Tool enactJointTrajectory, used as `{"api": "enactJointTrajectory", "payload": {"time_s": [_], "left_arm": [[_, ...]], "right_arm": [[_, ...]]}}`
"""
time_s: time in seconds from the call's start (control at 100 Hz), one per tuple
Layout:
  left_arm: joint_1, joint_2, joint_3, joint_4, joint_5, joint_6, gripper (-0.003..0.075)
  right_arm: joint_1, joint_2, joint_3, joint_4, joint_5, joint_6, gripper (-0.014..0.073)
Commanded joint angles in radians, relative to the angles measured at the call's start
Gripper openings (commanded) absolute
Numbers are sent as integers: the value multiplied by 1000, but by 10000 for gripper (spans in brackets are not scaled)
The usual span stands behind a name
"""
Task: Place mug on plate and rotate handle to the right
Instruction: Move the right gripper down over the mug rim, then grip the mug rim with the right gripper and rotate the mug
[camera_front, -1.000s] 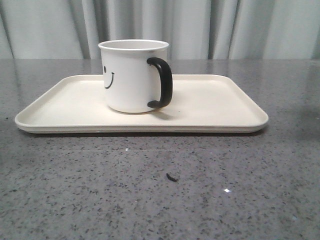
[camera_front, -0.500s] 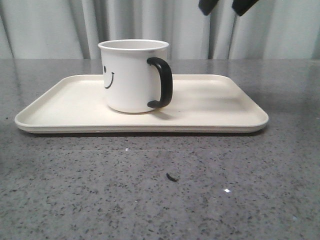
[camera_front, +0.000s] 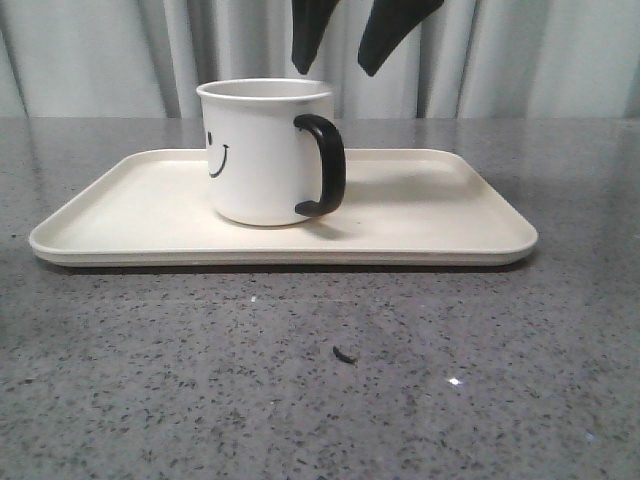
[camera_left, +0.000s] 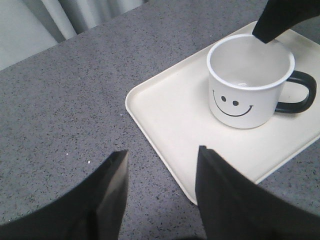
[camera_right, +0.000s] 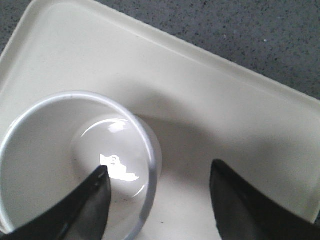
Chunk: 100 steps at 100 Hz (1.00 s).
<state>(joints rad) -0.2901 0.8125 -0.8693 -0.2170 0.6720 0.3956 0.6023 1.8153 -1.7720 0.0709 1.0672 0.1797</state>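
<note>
Mug (camera_front: 265, 152) upright on the plate (camera_front: 440, 205), left of its middle, smiley face toward the front-left, handle (camera_front: 326, 165) sticking out to the right but angled a little toward the camera. Placing apparently done; remaining step judged to be a small turn to square the handle fully rightward.

To do it well: lower straight down so one finger goes inside the rim and the other outside the wall next to the handle, clear of the black loop; close gently on the wall, then twist about the mug's own centre without lifting or dragging it across the plate; let go only once the mug sits flat.

Right gripper (camera_front: 335, 70) just above the rim on the handle side, fingers (camera_right: 90, 210) spread wide, straddling the wall in the wrist view, holding nothing, apparently not yet touching the mug. Left gripper (camera_left: 160, 165) well apart over the bare table (camera_left: 65, 100), near the plate's corner, fingers parted, empty.
</note>
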Motion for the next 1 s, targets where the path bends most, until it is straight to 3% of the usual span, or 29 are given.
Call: {"api": "enactJointTrajectory", "payload": {"time_s": [0.0, 0.18, 0.41, 0.49, 0.74, 0.99], "left_arm": [[2, -8, -29, -23, -71, -10, 314], [2, -8, -29, -23, -71, -10, 314], [2, -8, -29, -23, -71, -10, 314], [2, -8, -29, -23, -71, -10, 314], [2, -8, -29, -23, -76, -10, 314], [2, -8, -29, -23, -77, -10, 314]], "right_arm": [[-1, -23, -57, 5, -8, 11, 441], [-1, 8, -68, 7, 14, 18, 314], [-1, 8, -68, 7, 21, 25, -6], [-1, 8, -68, 7, 21, 25, -78], [-2, 8, -94, 1, 60, 10, -97], [-3, 8, -199, 24, 191, -225, -97]]}}
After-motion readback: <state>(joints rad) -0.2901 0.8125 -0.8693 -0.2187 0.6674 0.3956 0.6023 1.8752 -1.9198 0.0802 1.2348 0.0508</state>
